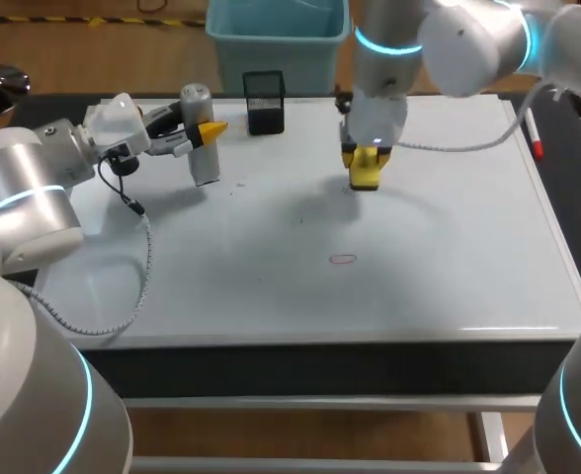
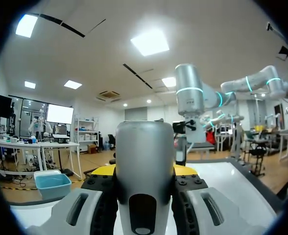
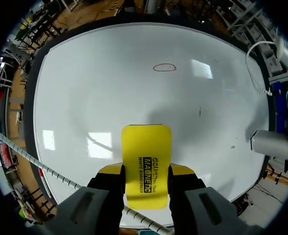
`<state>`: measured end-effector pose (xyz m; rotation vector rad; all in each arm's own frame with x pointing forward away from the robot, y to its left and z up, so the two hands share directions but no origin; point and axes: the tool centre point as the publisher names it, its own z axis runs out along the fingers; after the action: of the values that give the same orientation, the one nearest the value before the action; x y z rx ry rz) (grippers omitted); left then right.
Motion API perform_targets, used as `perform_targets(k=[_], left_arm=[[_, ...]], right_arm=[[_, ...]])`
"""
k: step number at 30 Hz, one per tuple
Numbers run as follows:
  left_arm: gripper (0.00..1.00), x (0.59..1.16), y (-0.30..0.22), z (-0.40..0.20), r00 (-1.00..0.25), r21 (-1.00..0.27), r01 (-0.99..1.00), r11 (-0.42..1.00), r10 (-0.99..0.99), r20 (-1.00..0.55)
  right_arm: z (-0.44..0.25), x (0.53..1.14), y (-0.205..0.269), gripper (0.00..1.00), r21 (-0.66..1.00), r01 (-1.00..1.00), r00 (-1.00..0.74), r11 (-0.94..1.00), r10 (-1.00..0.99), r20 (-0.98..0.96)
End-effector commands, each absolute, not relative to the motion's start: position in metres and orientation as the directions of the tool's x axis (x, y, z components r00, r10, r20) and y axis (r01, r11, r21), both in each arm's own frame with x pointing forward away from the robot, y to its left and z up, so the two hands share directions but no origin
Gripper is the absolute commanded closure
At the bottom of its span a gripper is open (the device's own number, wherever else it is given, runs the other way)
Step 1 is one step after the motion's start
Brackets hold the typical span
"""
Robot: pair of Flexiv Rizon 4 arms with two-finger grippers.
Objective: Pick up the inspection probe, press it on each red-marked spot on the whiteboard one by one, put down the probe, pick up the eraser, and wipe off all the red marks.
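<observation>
Eraser (image 3: 146,147) sits clenched in my right tool (image 3: 147,171) over the whiteboard (image 1: 419,257), one red oval (image 3: 164,67) on its near side; my left tool (image 2: 144,171) grips the grey probe (image 2: 144,142) upright.

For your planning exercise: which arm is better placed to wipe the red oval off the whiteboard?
Right. The right gripper is shut on the yellow eraser above the whiteboard, the red oval on the near side of it; the left gripper is shut on the probe.

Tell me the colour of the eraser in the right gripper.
Yellow eraser, black print, best seen in the right wrist view.
</observation>
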<state>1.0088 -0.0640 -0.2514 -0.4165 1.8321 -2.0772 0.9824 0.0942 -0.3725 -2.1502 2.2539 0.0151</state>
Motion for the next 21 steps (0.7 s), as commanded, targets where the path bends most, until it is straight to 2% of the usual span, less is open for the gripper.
perform_targets(k=[1,21], left_arm=[[1.00,1.008,-0.065,-0.251,-0.898,-0.992,0.060,-0.111,-0.440,-0.005],[1.00,1.008,-0.065,-0.251,-0.898,-0.992,0.060,-0.111,-0.440,-0.005]], right_arm=[[-0.380,0.976,0.101,1.00,-0.048,-0.998,-0.043,0.044,-0.998,-0.036],[-0.411,0.980,0.125,1.00,0.022,-0.998,0.064,-0.064,-0.998,-0.011]])
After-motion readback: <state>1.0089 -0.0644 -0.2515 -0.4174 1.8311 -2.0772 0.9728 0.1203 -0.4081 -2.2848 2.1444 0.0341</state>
